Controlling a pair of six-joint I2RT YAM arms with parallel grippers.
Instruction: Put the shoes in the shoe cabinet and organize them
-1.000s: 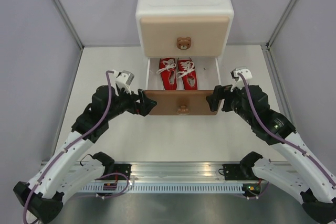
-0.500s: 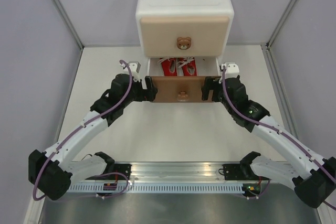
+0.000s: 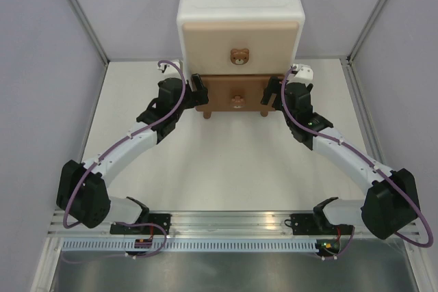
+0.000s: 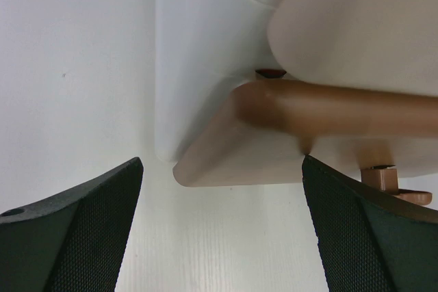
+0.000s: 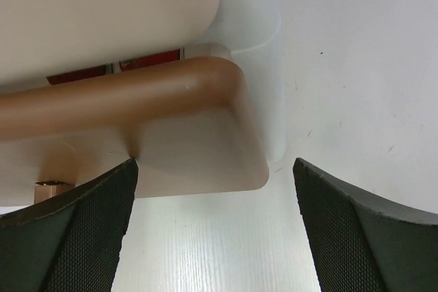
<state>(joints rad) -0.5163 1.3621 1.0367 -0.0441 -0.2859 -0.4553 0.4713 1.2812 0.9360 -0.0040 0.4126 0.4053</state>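
Your two tools meet the shoe cabinet at the far end of the tabletop, one at each end of its lower drawer. The left tool has the drawer's left corner just ahead of it, the right tool the right corner. Both tools are spread wide and clamp nothing; in each wrist view the brown front's rounded corner sits between and just beyond the fingers.

The cabinet looks like a rigid, light shell on short legs, so judge that it can skate away from you if one tool presses harder than the other. The drawer front is stiff and smooth, and its rounded corners give little to pinch. Flat, even pressure on both ends suits it better than a grip.

The drawer is almost closed. Through the narrow slit above the right tool, under the beige upper front, a sliver of the red shoes shows. They are soft, light canvas, and a lace could catch in that slit. No other pair is in view.

The bear knob between your tools is the natural hold for pulling, but it is small.
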